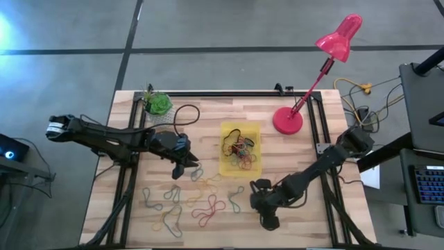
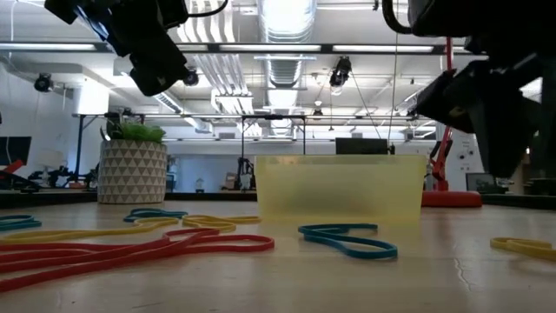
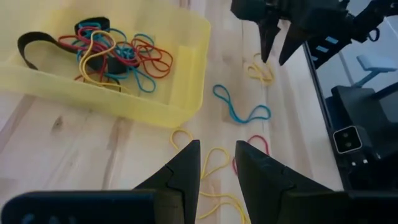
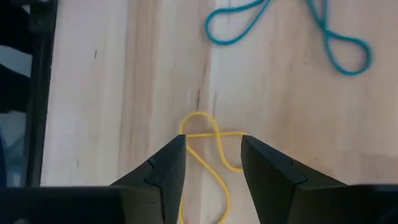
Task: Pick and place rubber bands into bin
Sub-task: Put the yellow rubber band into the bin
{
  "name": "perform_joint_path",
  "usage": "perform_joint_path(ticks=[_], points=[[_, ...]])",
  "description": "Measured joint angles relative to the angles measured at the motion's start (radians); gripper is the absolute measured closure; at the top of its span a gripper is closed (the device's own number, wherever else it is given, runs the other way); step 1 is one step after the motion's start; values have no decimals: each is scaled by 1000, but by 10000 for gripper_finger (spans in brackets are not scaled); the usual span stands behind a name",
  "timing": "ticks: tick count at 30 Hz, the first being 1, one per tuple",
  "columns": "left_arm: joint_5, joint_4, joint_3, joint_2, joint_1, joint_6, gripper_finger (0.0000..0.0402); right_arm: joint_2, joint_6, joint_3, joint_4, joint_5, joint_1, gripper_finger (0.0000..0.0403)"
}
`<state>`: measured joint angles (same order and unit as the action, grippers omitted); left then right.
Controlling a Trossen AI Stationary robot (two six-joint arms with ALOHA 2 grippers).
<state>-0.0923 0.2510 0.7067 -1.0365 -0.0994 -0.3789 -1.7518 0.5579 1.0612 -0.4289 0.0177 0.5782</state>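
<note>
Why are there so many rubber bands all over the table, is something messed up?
Nothing is broken. Loose rubber bands lie scattered on the table in front of the bin, which already holds some. They are just waiting for pickup.

High view: overhead, straight down, whole bench [image 1: 291,173]. Low view: at bench-top level, facing across to the room, close to the bin [image 2: 339,189]. Left wrist: angled down at the bin's near side. Right wrist: very close, straight down. All share the blue band [image 3: 241,111].
</note>
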Motion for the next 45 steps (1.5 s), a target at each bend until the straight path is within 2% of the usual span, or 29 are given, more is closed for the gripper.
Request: perform_joint_path(ticks=[5,10,23,32,45], points=[[2,3,-1,-4,-1,1,316,-46,-41,14,2,-44,0,241],[2,0,-5,-4,-1,1,316,-85,-42,31,-4,-45,0,232],[3,2,-17,-9,-1,0,316,-187,-38,105,-12,-41,0,251],[2,2,-30,-9,-1,-7,316,-245,-36,174,-62,-42,-2,287],[-1,-8,-41,-8,-1,-7,316,-236,-7,174,-141,-74,-2,382]])
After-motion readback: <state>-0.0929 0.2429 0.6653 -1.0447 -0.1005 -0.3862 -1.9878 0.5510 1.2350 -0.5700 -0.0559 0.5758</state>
